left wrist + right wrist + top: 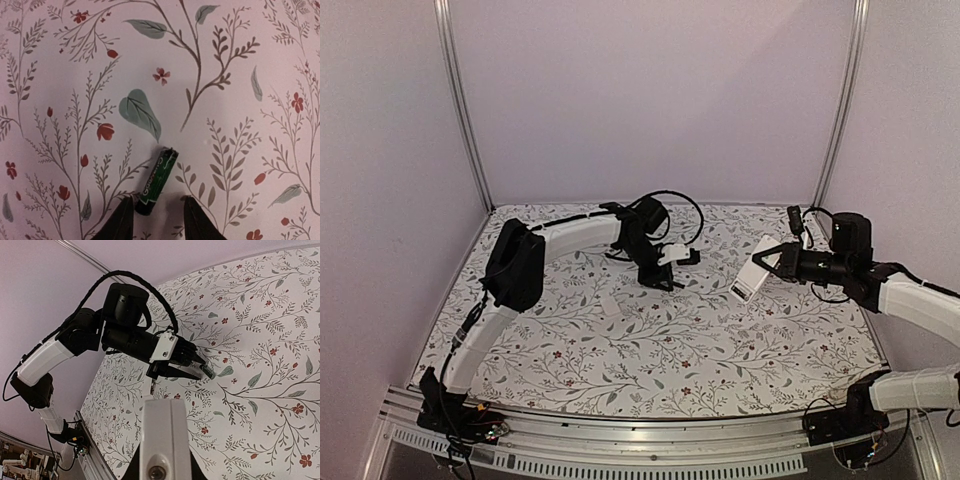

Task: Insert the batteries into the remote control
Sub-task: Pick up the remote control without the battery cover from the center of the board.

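Left gripper (159,201): half closed astride the battery (159,177), one finger touching its near end, the other just apart. I judge it not gripped.
Battery: flat on the floral table (280,45), pointing ahead of my fingertips, probably so its far end stays free.
Right gripper (769,262): clamped on the remote control (750,274), held aloft, well aside.
Around: small white plate (612,303) nearby; I see nothing blocking.

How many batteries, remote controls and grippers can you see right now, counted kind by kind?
battery: 1, between the fingers of the left gripper
remote control: 1, held off the table by the right gripper
Grippers: 2, one left and one right
Total: 4
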Controlling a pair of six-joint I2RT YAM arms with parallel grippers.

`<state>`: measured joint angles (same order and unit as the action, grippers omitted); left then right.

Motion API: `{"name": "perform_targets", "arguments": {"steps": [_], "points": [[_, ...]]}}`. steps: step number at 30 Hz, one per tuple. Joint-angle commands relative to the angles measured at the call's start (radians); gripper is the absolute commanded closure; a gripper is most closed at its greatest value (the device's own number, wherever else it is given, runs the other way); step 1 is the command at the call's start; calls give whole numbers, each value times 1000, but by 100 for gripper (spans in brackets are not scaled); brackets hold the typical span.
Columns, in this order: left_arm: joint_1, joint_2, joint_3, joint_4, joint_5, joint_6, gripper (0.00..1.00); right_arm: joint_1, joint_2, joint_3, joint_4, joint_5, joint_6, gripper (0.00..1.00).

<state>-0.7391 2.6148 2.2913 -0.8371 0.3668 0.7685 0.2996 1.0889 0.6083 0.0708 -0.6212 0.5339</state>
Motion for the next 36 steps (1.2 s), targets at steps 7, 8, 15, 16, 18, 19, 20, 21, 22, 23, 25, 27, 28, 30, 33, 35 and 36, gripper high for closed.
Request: {"name": "perform_targets", "arguments": {"steps": [7,8,15,16,18,19,20,21,22,23,25,27,28,30,33,35,36], "points": [[-45,-3,-44,-25,-1,25,71,-6,11,22,8,-17,-8,100],[-46,-1,-42,-21,-2,27,73,-8,10,22,8,-17,-8,100],[-48,-43,-117,0,3,41,89,-7,6,21,-15,-22,-5,100],[-49,-57,-138,16,6,39,90,-8,7,21,-17,-24,-5,100],[-52,-82,-183,41,19,39,91,-8,9,21,-20,-35,-4,100],[-56,-95,-200,53,19,39,92,-8,11,21,-23,-41,-3,100],[-60,-102,-213,58,16,36,94,-7,10,21,-26,-44,-2,100],[-65,-109,-223,62,11,30,95,-7,7,22,-30,-44,-2,100],[-69,-120,-237,62,5,21,97,-9,4,23,-38,-44,-4,100],[-72,-134,-254,72,2,10,99,-8,2,24,-46,-45,-4,100],[-76,-190,-323,119,3,-16,100,-8,4,22,-53,-61,-5,100],[-80,-270,-419,187,4,-47,100,-8,14,17,-54,-82,-4,100],[-81,-313,-476,227,3,-62,100,-7,21,15,-54,-94,-3,100],[-90,-407,-594,311,-21,-77,100,-7,33,9,-52,-113,-3,100],[-112,-513,-702,359,-70,-110,100,-8,52,-2,-34,-147,6,100],[-134,-587,-763,354,-80,-131,100,-7,76,-12,-1,-175,23,100],[-152,-626,-794,352,-95,-130,100,-5,84,-19,20,-188,35,100]]}}
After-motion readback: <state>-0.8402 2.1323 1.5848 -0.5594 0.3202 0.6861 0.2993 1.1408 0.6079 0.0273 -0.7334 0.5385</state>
